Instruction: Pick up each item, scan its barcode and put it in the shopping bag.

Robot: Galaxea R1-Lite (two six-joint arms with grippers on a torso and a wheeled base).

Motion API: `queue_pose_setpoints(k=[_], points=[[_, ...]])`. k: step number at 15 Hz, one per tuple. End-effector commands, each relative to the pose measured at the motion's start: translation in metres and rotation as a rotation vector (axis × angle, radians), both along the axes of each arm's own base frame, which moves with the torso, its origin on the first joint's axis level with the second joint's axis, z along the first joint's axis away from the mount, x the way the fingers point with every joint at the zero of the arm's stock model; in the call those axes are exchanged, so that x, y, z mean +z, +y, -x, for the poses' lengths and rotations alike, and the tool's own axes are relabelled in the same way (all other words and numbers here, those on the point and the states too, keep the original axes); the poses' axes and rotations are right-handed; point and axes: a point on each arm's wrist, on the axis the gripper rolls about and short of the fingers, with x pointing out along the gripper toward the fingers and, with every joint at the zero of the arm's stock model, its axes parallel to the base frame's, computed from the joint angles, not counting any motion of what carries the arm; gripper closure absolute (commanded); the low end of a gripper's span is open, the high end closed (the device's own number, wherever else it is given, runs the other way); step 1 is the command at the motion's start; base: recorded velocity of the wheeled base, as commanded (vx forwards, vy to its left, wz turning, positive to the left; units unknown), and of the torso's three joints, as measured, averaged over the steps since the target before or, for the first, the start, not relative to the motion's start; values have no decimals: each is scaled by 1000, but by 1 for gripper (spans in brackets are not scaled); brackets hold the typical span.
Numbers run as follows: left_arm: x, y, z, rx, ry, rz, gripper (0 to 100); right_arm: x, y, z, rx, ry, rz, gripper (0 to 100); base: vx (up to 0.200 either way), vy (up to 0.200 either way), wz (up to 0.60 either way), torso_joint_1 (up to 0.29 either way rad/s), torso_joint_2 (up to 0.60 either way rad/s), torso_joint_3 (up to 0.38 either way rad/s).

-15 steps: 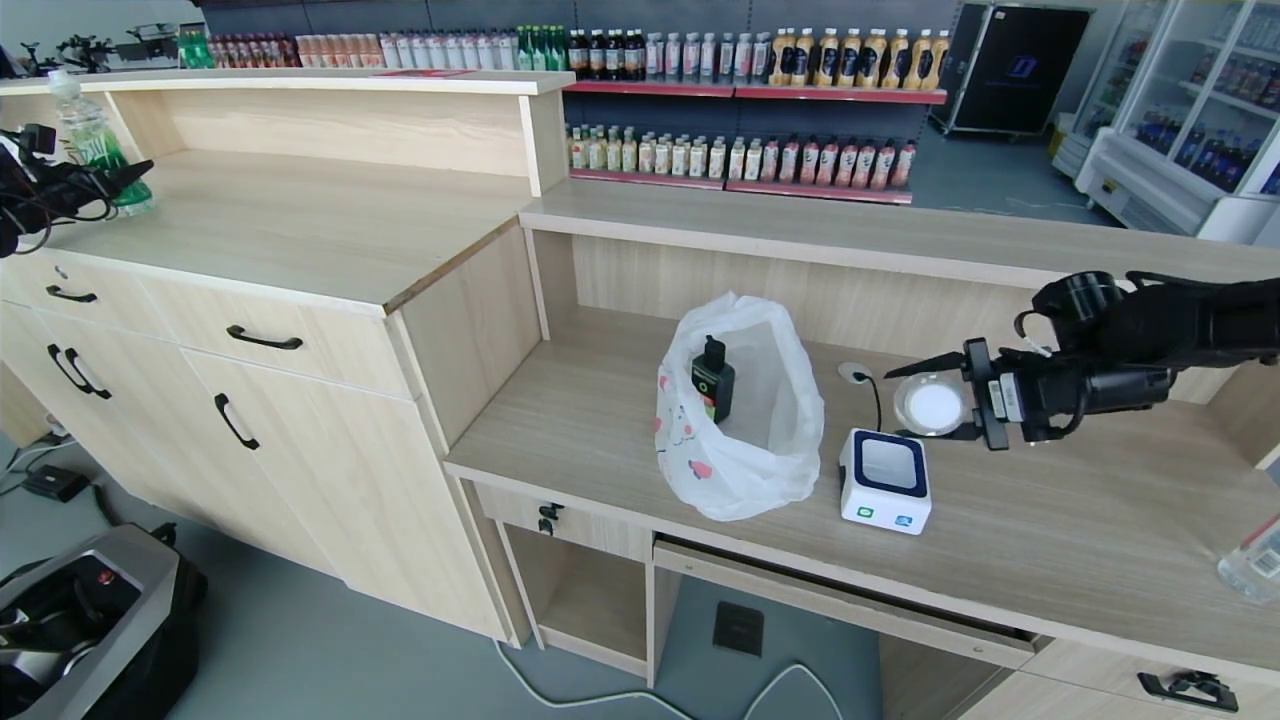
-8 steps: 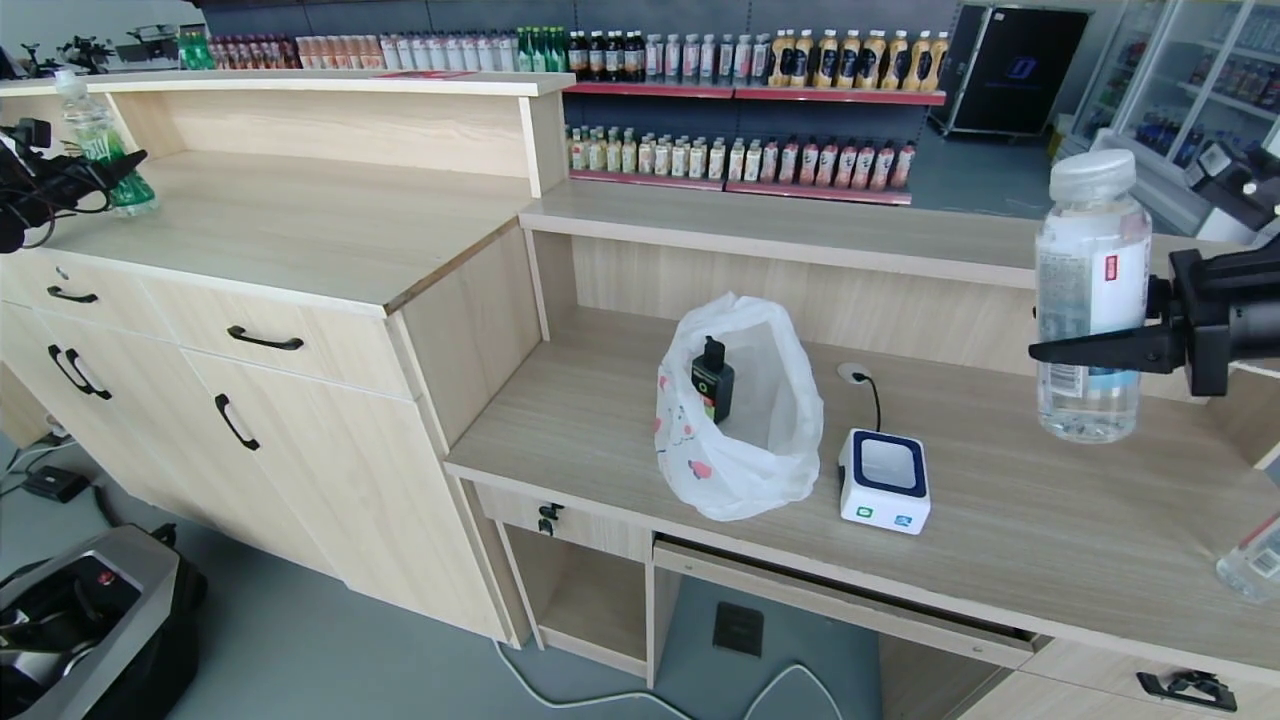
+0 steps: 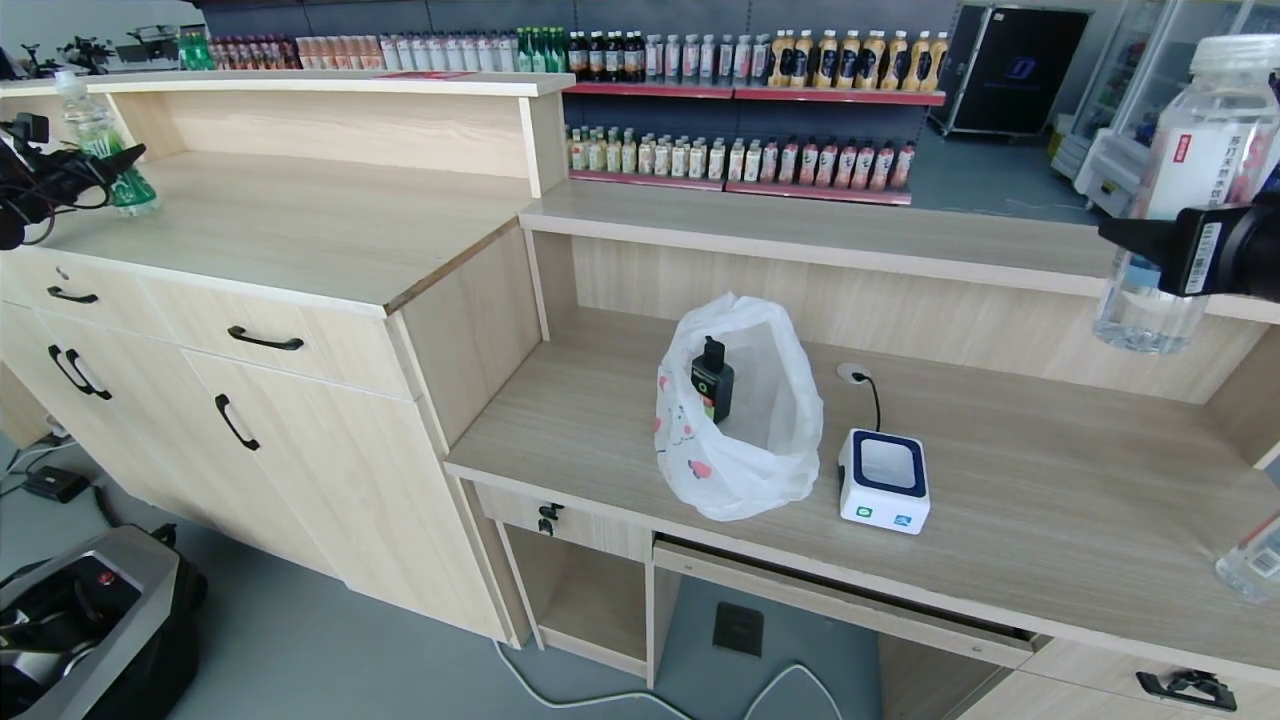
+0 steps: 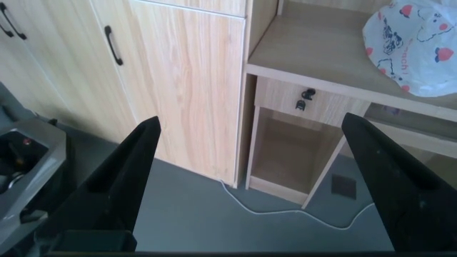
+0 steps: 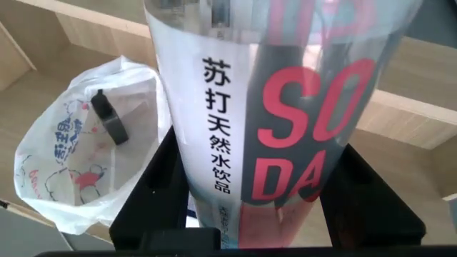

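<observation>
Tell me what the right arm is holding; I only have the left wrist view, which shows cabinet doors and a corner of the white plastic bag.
Observer: The right arm's fingers are shut on a clear plastic bottle with a white cap, held upright at the right side of the head view.
Operator: Is anything in the bag?
Observer: Yes, one black bottle-shaped item with a green mark stands inside the white plastic shopping bag.
Operator: Where is the scanner?
Observer: The white box scanner with a blue-rimmed window sits on the wooden counter, beside the bag on its right, well apart from the held bottle.
</observation>
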Motion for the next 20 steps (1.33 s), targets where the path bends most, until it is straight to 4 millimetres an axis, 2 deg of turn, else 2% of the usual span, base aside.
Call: queue_pose_setpoints(k=[1,5,8,11,16,20], points=[[0,0,0,1,0,0,0,-30,17,-10,41,51,29,100,0,0,0,0,0,0],[0,0,0,1,0,0,0,-36,31,-27,88,-12,38,100,0,0,450,4,-1,2],[0,0,0,1,0,0,0,-49,39,-53,104,-45,36,100,0,0,600,4,-1,4],[0,0,0,1,0,0,0,-80,30,-80,140,45,39,100,0,0,0,0,0,0],[0,0,0,1,0,0,0,-134,16,-118,169,77,31,100,0,0,0,0,0,0],[0,0,0,1,0,0,0,-159,19,-135,237,76,27,100,0,0,0,0,0,0]])
